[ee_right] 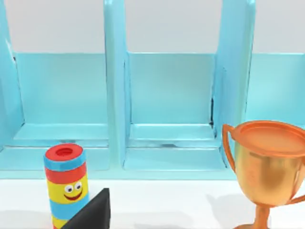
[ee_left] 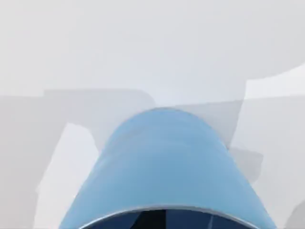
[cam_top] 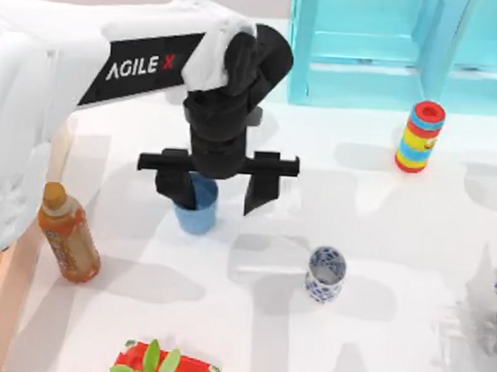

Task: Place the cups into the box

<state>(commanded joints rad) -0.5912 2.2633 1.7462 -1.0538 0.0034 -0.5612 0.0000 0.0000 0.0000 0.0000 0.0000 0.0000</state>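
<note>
Left claw (cam_top: 217, 193): spread wide, one finger inside the blue cup, the other outside it, not squeezing.
Blue cup (cam_top: 197, 210): smooth, tapered, upright, left-middle of the white counter (cam_top: 379, 243).
White cup (cam_top: 325, 274): slim, blue flowers, upright, further right and nearer.

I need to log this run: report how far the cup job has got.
Done: nothing; both cups stand on the table. In hand: the left claw straddles one wall of the blue cup, fingers apart, not gripping. Left: lift it, then fetch the white flowered cup. The right arm's camera faces the turquoise shelf.
</note>
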